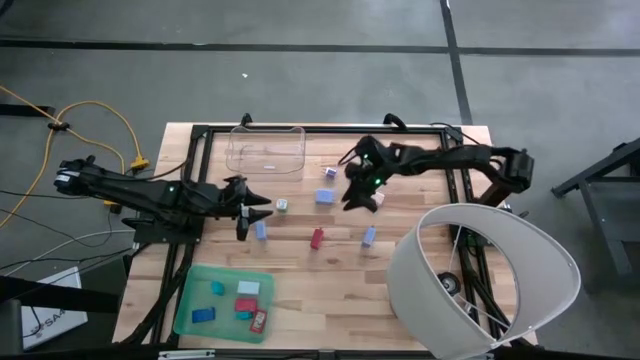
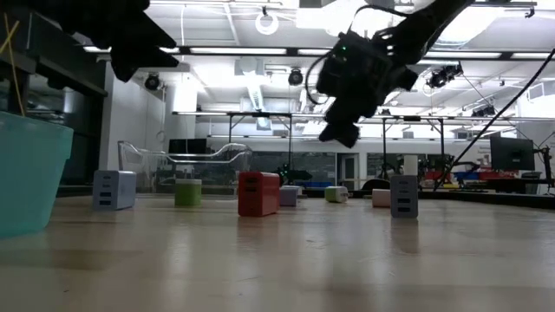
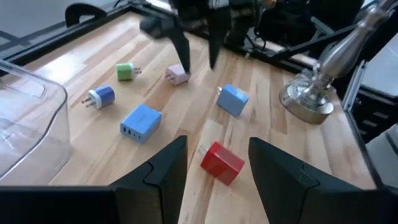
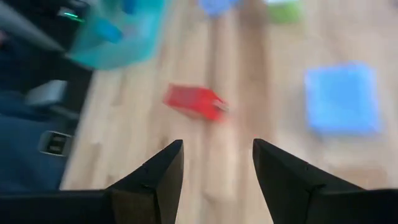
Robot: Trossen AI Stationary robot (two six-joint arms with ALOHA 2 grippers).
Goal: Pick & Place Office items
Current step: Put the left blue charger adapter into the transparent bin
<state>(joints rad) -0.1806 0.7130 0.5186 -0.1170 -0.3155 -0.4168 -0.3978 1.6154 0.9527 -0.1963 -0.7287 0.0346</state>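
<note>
My left fingers (image 3: pixel 214 165) are released, dark and wedge-shaped, above the pale wood-plank counter (image 3: pixel 273 155). The glossy red plastic block (image 3: pixel 222 163) lies on the counter between their tips, untouched. My right fingers (image 4: pixel 217 168) are likewise released, hovering; the same red block lies ahead of them, well apart.

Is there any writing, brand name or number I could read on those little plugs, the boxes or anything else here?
None can be read.
White sheet beside the table: dark letters, partly cut off and too small to read.
Red plug, blue plugs and green tray: no lettering visible.
</note>
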